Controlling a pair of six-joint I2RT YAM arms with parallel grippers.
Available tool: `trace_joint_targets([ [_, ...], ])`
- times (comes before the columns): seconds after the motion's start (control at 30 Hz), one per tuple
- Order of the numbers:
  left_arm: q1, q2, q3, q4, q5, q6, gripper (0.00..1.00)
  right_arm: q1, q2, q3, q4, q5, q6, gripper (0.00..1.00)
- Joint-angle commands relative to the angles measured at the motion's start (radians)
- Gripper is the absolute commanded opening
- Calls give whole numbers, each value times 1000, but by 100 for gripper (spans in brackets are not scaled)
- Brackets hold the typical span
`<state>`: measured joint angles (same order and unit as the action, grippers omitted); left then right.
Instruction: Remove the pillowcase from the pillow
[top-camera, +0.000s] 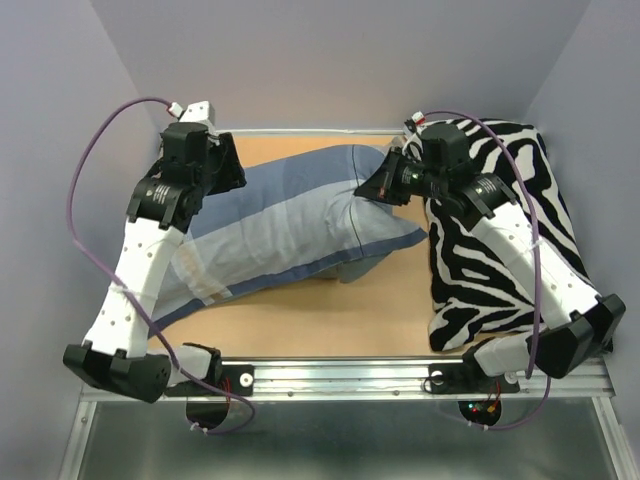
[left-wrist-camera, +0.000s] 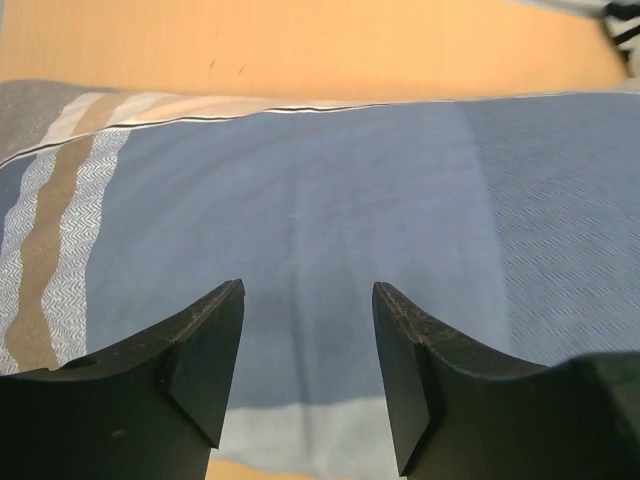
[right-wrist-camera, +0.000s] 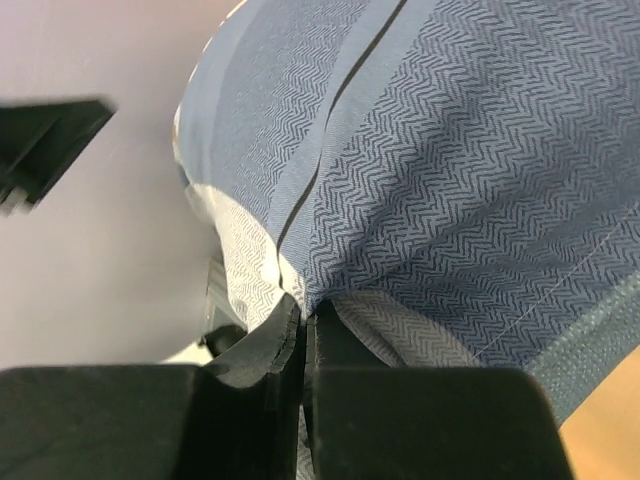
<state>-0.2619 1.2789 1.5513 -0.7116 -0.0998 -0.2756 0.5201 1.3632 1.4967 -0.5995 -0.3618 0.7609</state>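
Right end effector (right-wrist-camera: 303, 318) on blue-blocked pillowcase (right-wrist-camera: 450, 180)

The left arm (top-camera: 140, 270) stretches from the near left corner toward the far left corner. The left gripper (left-wrist-camera: 308, 290) slants toward the right with its jaws spread apart, holding nothing. The right arm (top-camera: 520, 250) reaches from the near right corner toward the middle of the far edge. The right gripper (right-wrist-camera: 303, 305) has its jaws pinched together on a fold of pillowcase (right-wrist-camera: 450, 180).

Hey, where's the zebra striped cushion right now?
In the top view, the zebra-striped cushion lies on the right side of the table, under the right arm and just right of the pillowcase.
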Motion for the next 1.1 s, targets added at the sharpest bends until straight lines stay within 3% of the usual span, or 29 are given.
trace_joint_targets([
  [0.0,-3,-162,-87,72,75,-101,66,4,22,141,153,43,48,0],
  [0.23,-126,-397,-391,118,45,-215,66,4,76,220,153,96,17,1],
  [0.37,-307,-429,-468,141,-32,-283,67,4,105,241,150,115,-3,1],
  [0.63,-664,-313,-450,34,-426,-456,67,4,143,303,127,124,-12,1],
  [0.73,-717,-271,-439,-63,-576,-552,68,4,142,306,121,127,-14,0],
  [0.77,-718,-263,-442,-65,-601,-565,86,4,142,304,121,127,-15,1],
  [0.8,-718,-257,-448,-63,-632,-570,92,4,140,303,118,126,-17,1],
  [1.07,-706,-211,-514,18,-733,-623,97,6,128,287,115,123,-17,1],
])
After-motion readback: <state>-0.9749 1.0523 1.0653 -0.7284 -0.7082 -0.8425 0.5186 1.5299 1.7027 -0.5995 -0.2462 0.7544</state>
